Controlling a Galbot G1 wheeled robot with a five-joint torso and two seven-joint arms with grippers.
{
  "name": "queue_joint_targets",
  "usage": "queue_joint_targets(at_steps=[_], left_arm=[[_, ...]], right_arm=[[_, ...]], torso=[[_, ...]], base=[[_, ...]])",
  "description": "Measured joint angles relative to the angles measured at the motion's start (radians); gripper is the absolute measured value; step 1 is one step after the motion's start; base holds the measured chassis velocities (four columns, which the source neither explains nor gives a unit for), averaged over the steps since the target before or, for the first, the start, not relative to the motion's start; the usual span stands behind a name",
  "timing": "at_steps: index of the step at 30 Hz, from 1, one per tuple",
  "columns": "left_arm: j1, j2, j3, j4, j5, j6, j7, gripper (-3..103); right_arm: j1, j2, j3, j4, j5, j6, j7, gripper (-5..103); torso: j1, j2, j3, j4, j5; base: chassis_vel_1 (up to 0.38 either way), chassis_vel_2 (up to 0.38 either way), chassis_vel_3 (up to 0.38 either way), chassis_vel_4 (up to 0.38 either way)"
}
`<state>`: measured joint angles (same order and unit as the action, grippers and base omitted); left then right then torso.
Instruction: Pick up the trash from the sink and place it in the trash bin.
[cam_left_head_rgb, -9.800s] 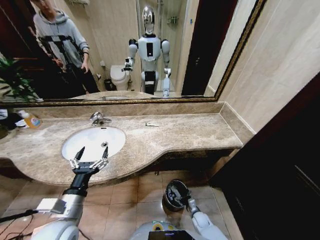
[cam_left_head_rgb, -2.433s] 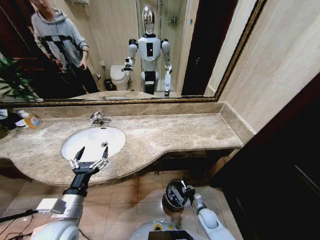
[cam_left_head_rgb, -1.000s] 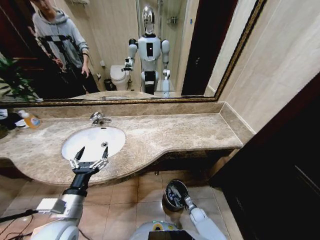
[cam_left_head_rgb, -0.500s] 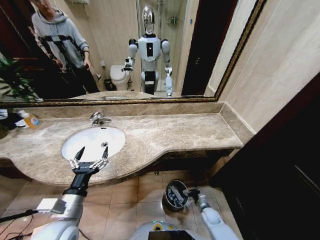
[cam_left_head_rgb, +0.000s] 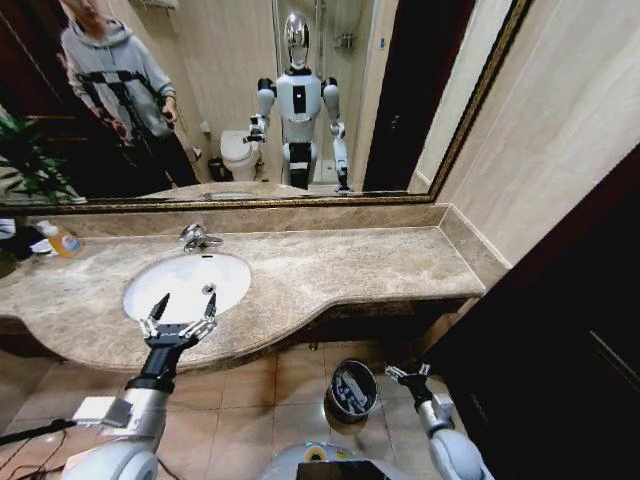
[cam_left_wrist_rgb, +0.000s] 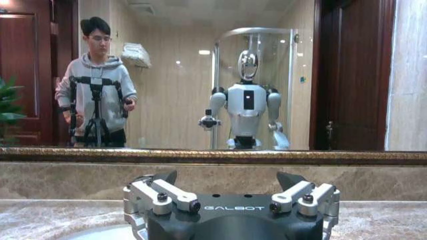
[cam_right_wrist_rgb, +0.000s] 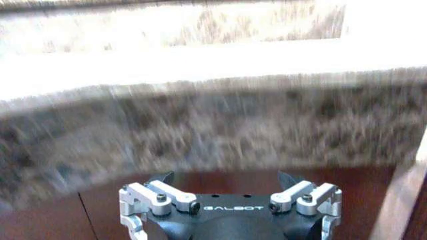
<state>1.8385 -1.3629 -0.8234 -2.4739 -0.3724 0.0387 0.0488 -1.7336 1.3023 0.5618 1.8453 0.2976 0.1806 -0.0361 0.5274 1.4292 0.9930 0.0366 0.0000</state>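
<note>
Trash lies inside the small round black trash bin with its silvery rim (cam_left_head_rgb: 352, 388) on the floor below the counter's front edge, the right hand (cam_left_head_rgb: 408, 375) open-fingered and empty just beside it, the left hand (cam_left_head_rgb: 178, 322) spread wide at the white oval sink (cam_left_head_rgb: 187, 282).

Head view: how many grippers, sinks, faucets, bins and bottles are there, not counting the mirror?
Grippers: 2, the left gripper by the sink's front edge and the right gripper beside the bin
Sink: 1
Chrome faucet: 1
Trash bin: 1
Orange bottle: 1
Total: 6
</note>
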Motion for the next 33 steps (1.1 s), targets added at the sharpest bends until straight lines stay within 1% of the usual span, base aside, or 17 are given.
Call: queue_joint_targets(at_steps=[1, 4, 9, 17, 22, 26, 28, 30, 32, 33], left_arm=[[0.0, 0.0, 0.0, 0.0, 0.0, 0.0, 0.0, 100], [0.0, 0.0, 0.0, 0.0, 0.0, 0.0, 0.0, 100], [0.0, 0.0, 0.0, 0.0, 0.0, 0.0, 0.0, 100], [0.0, 0.0, 0.0, 0.0, 0.0, 0.0, 0.0, 100], [0.0, 0.0, 0.0, 0.0, 0.0, 0.0, 0.0, 100], [0.0, 0.0, 0.0, 0.0, 0.0, 0.0, 0.0, 100], [0.0, 0.0, 0.0, 0.0, 0.0, 0.0, 0.0, 100], [0.0, 0.0, 0.0, 0.0, 0.0, 0.0, 0.0, 100], [0.0, 0.0, 0.0, 0.0, 0.0, 0.0, 0.0, 100], [0.0, 0.0, 0.0, 0.0, 0.0, 0.0, 0.0, 100]], right_arm=[[0.0, 0.0, 0.0, 0.0, 0.0, 0.0, 0.0, 100], [-0.062, 0.006, 0.011, 0.128, 0.0, 0.001, 0.011, 100], [-0.087, 0.014, 0.028, 0.217, 0.002, -0.003, 0.026, 100], [-0.091, 0.045, 0.066, 0.312, -0.012, 0.001, 0.036, 100], [-0.092, 0.039, 0.089, 0.372, -0.001, -0.004, 0.037, 100], [-0.069, 0.029, 0.107, 0.422, 0.001, -0.04, 0.033, 100], [-0.038, 0.011, 0.123, 0.469, 0.01, -0.094, 0.025, 100], [-0.029, 0.005, 0.127, 0.479, 0.013, -0.109, 0.021, 100], [0.008, -0.016, 0.138, 0.514, 0.024, -0.17, 0.004, 100], [0.008, -0.016, 0.138, 0.514, 0.024, -0.17, 0.004, 100]], torso=[[0.0, 0.0, 0.0, 0.0, 0.0], [0.0, 0.0, 0.0, 0.0002, -0.0002], [0.0, 0.0, 0.0, 0.0002, -0.0001], [0.0, 0.0, 0.0, 0.0002, 0.0], [0.0, 0.0, 0.0, 0.0001, 0.0], [0.0, 0.0, 0.0, 0.0002, 0.0], [0.0, 0.0, 0.0, 0.0001, 0.0001], [0.0, 0.0, 0.0, 0.0002, 0.0], [0.0, 0.0, 0.0, 0.0002, 0.0], [0.0, 0.0, 0.0, 0.0002, 0.0]], base=[[0.0, 0.0, 0.0, 0.0], [0.0, 0.0, 0.0, 0.0], [0.0, 0.0, 0.0, 0.0], [0.0, 0.0, 0.0, 0.0], [0.0, 0.0, 0.0, 0.0], [0.0, 0.0, 0.0, 0.0], [0.0, 0.0, 0.0, 0.0], [0.0, 0.0, 0.0, 0.0], [0.0, 0.0, 0.0, 0.0], [0.0, 0.0, 0.0, 0.0]])
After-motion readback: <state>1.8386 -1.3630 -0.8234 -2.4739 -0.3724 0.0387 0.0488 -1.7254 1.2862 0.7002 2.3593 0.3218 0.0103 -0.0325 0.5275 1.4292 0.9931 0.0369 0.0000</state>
